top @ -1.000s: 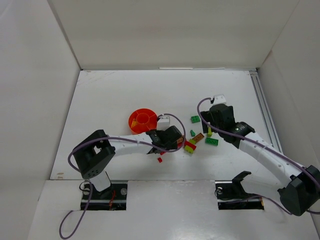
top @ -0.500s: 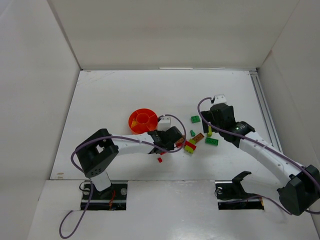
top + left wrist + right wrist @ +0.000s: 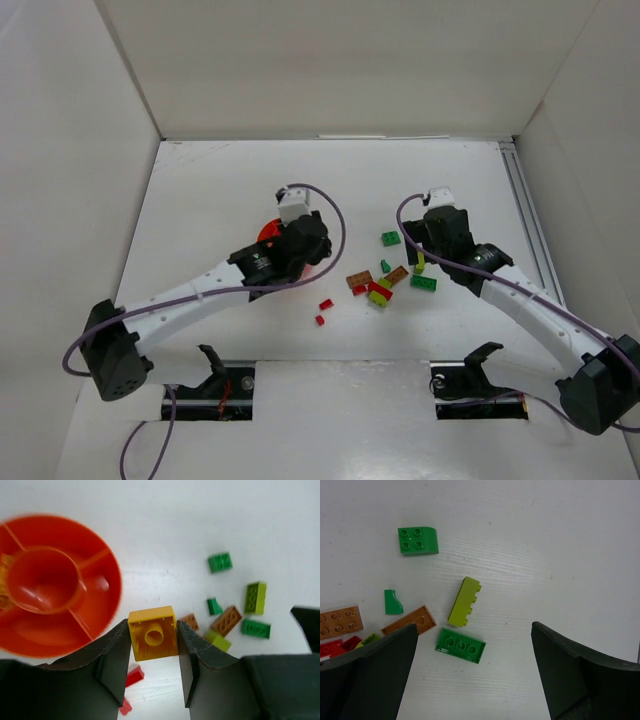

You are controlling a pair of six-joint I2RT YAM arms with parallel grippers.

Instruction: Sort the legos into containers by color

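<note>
My left gripper (image 3: pixel 152 639) is shut on a yellow-orange brick (image 3: pixel 152 631), held underside-up above the table just right of the red-orange bowl (image 3: pixel 50 585). In the top view the left gripper (image 3: pixel 300 240) covers most of the bowl (image 3: pixel 266 233). My right gripper (image 3: pixel 474 627) is open and empty above a flat green brick (image 3: pixel 460 645) and a lime brick (image 3: pixel 465 601). A green square brick (image 3: pixel 418 540), a small green piece (image 3: pixel 393 602) and brown bricks (image 3: pixel 409 620) lie to its left.
The loose pile lies mid-table: a brown plate (image 3: pixel 359 279), a lime and red cluster (image 3: pixel 380 293), green bricks (image 3: pixel 390 238) (image 3: pixel 423 283). Two small red bricks (image 3: pixel 326 304) (image 3: pixel 319 320) lie nearer the front. White walls enclose the table.
My left arm has swung from the brick pile back and left to the bowl, carrying the yellow-orange brick. The brown plate it covered now shows. The right arm has barely moved.
</note>
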